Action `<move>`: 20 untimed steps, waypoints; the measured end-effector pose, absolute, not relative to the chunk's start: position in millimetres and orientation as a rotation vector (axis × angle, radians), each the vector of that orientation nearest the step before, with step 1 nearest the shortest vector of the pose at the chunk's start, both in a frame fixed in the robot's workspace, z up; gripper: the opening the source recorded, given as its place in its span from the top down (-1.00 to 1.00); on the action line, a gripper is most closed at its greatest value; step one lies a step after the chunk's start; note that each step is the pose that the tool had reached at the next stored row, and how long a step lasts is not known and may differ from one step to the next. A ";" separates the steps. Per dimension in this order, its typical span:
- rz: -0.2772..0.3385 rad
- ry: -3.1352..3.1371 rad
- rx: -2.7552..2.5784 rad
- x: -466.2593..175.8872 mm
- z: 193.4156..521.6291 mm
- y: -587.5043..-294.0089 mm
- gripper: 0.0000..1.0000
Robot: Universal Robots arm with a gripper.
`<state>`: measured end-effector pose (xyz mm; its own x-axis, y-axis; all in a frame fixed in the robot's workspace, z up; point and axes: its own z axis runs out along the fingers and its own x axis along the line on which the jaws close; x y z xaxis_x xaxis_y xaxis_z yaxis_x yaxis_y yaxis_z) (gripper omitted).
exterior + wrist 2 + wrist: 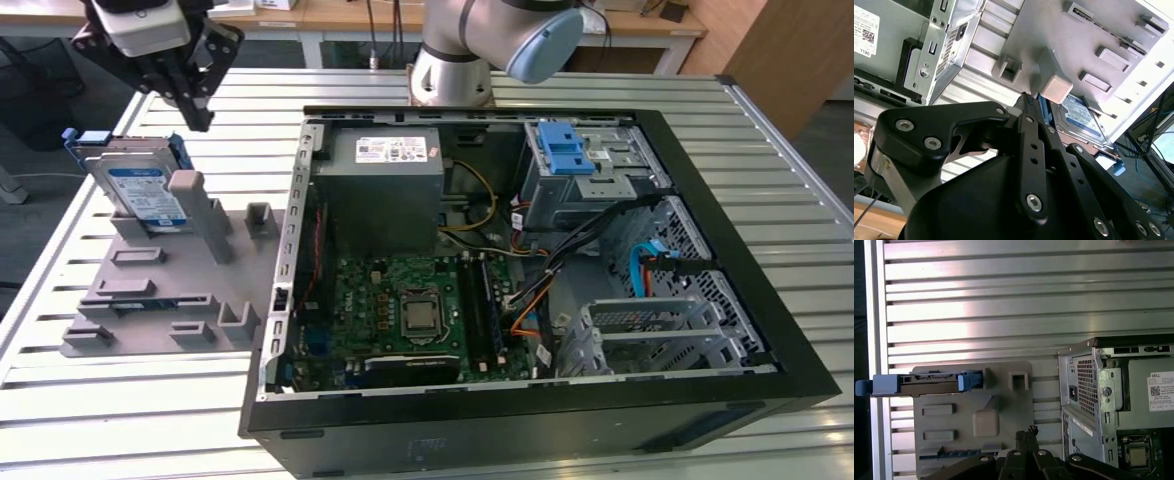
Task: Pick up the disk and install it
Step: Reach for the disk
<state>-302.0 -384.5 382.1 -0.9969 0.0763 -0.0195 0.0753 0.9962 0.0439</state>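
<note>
Gripper (200, 118): you are hovering with jaws pinched together, gripping nothing.
Disk (140, 190): it is standing on edge in the grey holder (147, 300), below your gripper, apart.

Open air above the disk (138, 188)
The air between my end effector (198, 112) and its top edge is free; a grey post (187, 196) stands just beside it, the computer case (284, 290) wall beyond.

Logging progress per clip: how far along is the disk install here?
Done: nothing visible yet. In hand: nothing; the gripper, shut and empty, hovers near the disk, which stands upright in the grey holder beside the open computer case. Left: both pickup and install.
</note>
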 end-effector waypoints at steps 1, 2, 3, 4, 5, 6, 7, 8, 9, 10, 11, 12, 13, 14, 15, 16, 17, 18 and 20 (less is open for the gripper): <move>0.067 3.118 0.118 -302.4 382.0 -384.4 0.79; 0.067 3.118 0.118 -303.1 381.8 -384.4 0.79; 0.068 3.119 0.118 -303.8 381.6 -384.3 0.79; 0.067 3.119 0.118 -304.6 381.4 -384.2 0.79; 0.067 3.120 0.118 -305.4 381.3 -384.1 0.79; 0.067 3.120 0.119 -306.3 381.2 -383.9 0.79; 0.067 3.120 0.119 -307.3 381.1 -383.8 0.79; 0.067 3.121 0.119 -308.4 381.0 -383.6 0.79; 0.067 3.121 0.118 -309.6 381.0 -383.4 0.79; 0.067 3.121 0.118 -311.2 380.9 -383.2 0.79; 0.067 3.121 0.119 -312.6 380.8 -382.9 0.79; 0.067 3.121 0.119 -314.1 380.7 -382.7 0.79; 0.067 3.122 0.119 -315.7 380.7 -382.4 0.79; 0.067 3.122 0.119 -318.1 380.6 -381.9 0.79; 0.067 3.122 0.119 -321.2 380.5 -381.1 0.79; 0.067 3.122 0.119 -324.9 380.2 -380.2 0.79; 0.067 3.123 0.119 -328.7 379.9 -379.2 0.79; 0.067 3.123 0.119 -332.0 379.6 -378.2 0.79; 0.067 3.125 0.119 -337.4 378.9 -376.1 0.79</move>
